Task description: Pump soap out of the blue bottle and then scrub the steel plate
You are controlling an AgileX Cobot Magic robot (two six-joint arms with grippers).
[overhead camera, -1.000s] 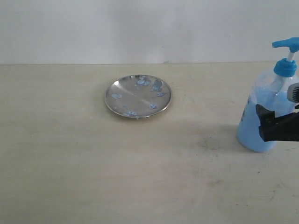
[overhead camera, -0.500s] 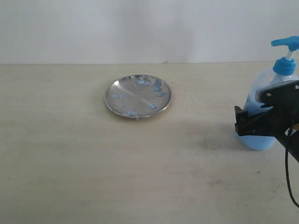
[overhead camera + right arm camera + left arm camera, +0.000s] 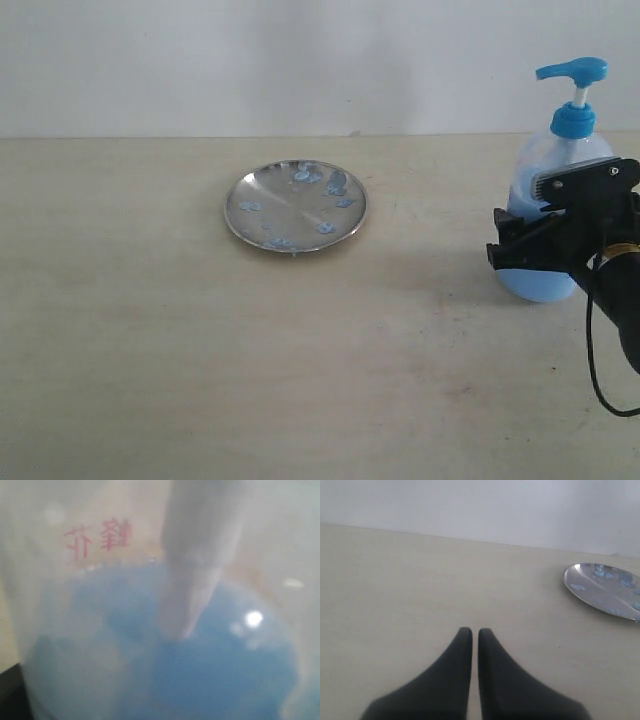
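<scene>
The blue bottle [image 3: 562,158] stands at the far right of the table, its blue pump head [image 3: 572,70] up on a white stem. My right gripper [image 3: 530,245] is shut on its lower body. The bottle [image 3: 125,580] fills the right wrist view, with light blue soap [image 3: 215,670] in its lower part, hiding all but a bit of one finger. The steel plate [image 3: 285,205] lies near the table's middle, apart from the bottle, dotted with pale blue soap blobs [image 3: 327,228]. In the left wrist view my left gripper [image 3: 475,632] is shut and holds nothing, while the plate [image 3: 597,592] shows off to one side. The exterior view does not show the left gripper.
The beige table [image 3: 150,330] runs back to a white wall [image 3: 300,60]. A black cable [image 3: 595,372] hangs from the right arm near the table's right edge.
My right gripper has come further into view and carried the blue bottle leftward, toward the plate. The plate has not moved.
</scene>
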